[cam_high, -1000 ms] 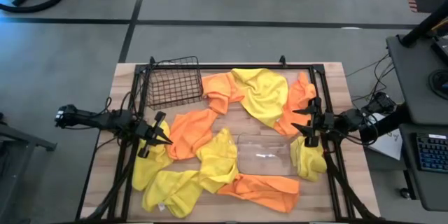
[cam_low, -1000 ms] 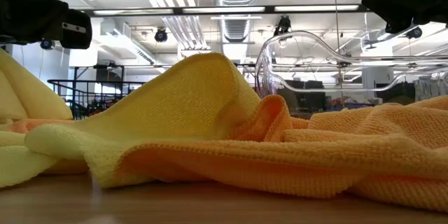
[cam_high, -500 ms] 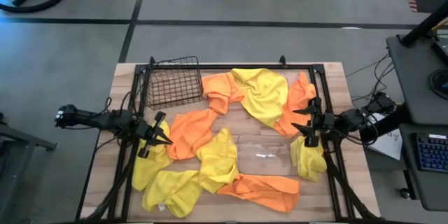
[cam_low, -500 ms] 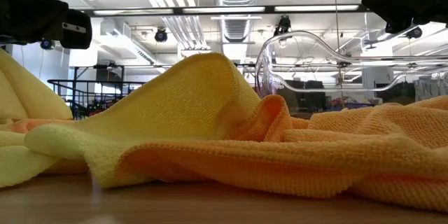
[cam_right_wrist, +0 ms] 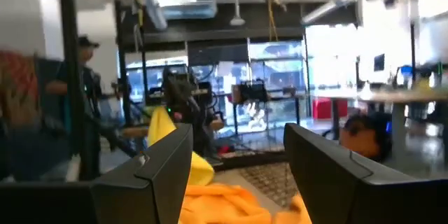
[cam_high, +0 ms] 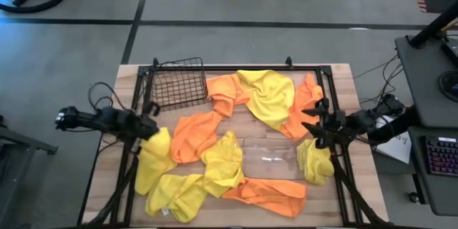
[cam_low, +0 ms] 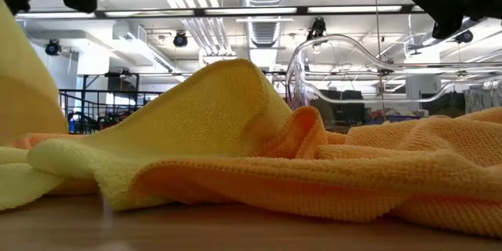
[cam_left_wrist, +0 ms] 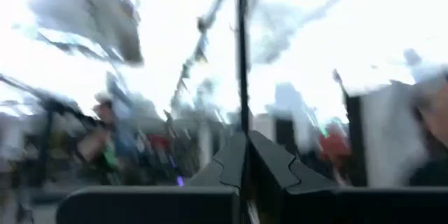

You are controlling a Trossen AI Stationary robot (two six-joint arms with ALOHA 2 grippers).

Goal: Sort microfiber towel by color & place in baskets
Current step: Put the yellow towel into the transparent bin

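several orange and yellow microfiber towels [cam_high: 215, 161] lie heaped across the bench [cam_high: 343, 79], around the dark wire basket [cam_high: 177, 84] at its far left and the clear plastic bin [cam_high: 270, 158] near the middle. the left claw [cam_high: 148, 124] is pinched closed on a yellow towel [cam_high: 156, 147] at the left edge. the right claw [cam_high: 316, 122] hangs with fingers spread, empty, over the right edge.

Orange and yellow towels [cam_high: 215, 159] litter the table [cam_high: 129, 79] between wire basket [cam_high: 177, 84] and clear bin [cam_high: 270, 158].
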